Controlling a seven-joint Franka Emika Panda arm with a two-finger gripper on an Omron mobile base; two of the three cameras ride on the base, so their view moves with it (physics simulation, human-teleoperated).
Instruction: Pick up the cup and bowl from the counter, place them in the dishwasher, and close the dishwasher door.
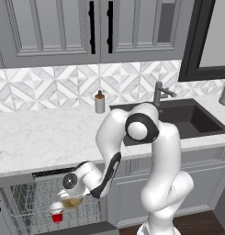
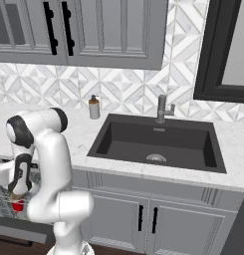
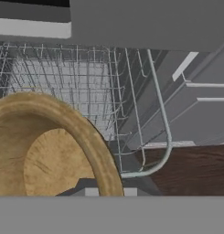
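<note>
Wooden bowl (image 1: 71, 202): gripped at its rim by the claw (image 1: 70, 196)
Cup (image 1: 56, 214): upright in rack, just beside claw

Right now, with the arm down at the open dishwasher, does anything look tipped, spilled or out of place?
Nothing stands out. The small red plastic cup stands upright in the grey wire rack. The gripper is shut on the tan wood-look bowl just above the rack beside the cup. The grey soap bottle stands upright on the white marble counter.
</note>
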